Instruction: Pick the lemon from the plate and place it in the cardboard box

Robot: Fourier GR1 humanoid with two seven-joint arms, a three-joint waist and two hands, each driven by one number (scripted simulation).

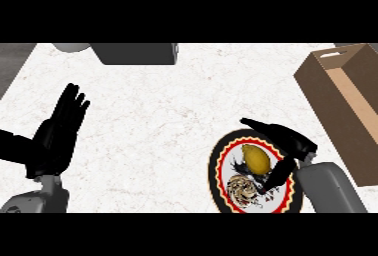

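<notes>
1. The cardboard box (345,107) is cut off by the right edge, so only its left wall, a top flap and part of its brown interior show.
2. At the top edge a dark grey boxy object (137,53) and a pale rounded object (71,47) are both cropped; what they are cannot be told.
3. The right hand (286,141) covers the plate's right rim, and part of the plate's picture is hidden under it.
4. The lemon (257,157) is smooth, yellow and oval, and lies on the upper half of the plate (220,180), untouched by the box.
5. The plate is round with a black rim, a red and yellow ring and a tiger-like picture on white.
6. The counter (170,115) is pale speckled stone.
7. The right hand hangs over the plate, fingers stretched up and left, thumb lowered just beside the lemon; nothing is pinched.
8. The left hand (57,134) rests at the left, flat and upright, fingers straight and close together.
</notes>
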